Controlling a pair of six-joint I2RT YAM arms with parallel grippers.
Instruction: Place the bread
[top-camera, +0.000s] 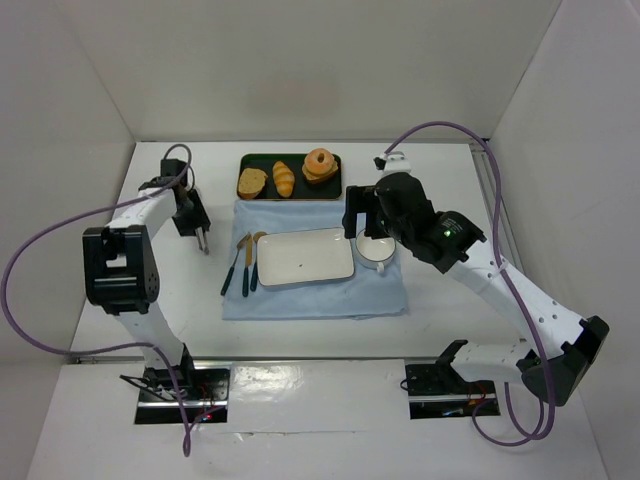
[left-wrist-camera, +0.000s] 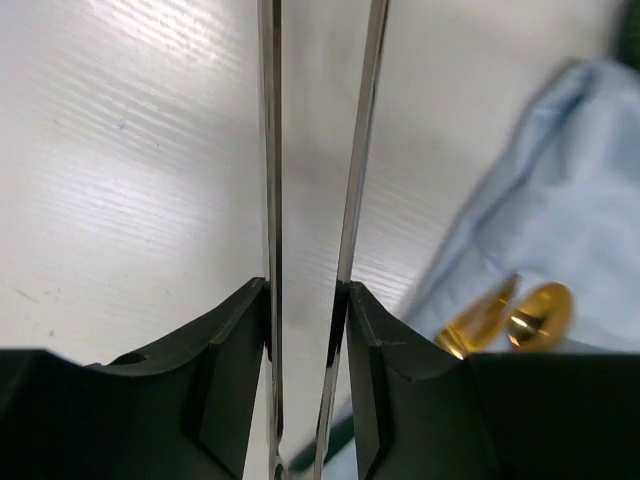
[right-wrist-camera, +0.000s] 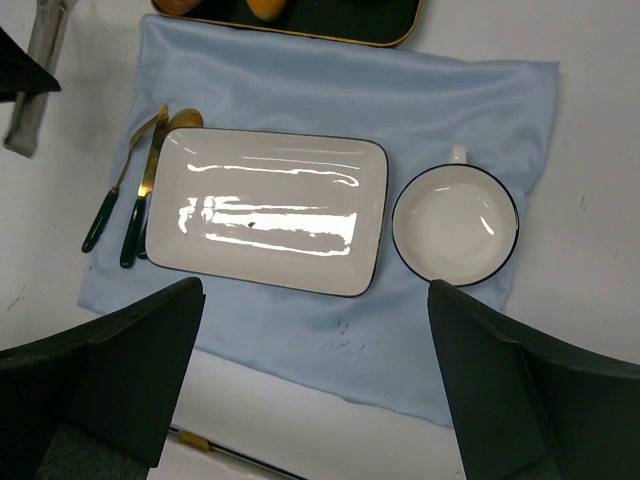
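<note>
The bread (top-camera: 320, 160) is sitting on bread slices at the right end of the dark tray (top-camera: 262, 160), upper centre of the frame. At mid-frame the right gripper (top-camera: 361, 225) is hovering, jaws parted, by the cup (top-camera: 378, 255), just right of the white plate (top-camera: 304, 256).

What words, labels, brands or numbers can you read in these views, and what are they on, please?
No readable text appears in any view.
The bread, tray, white plate, cup and blue cloth carry no lettering.
The right arm shows only a small green light, no legible label.
</note>
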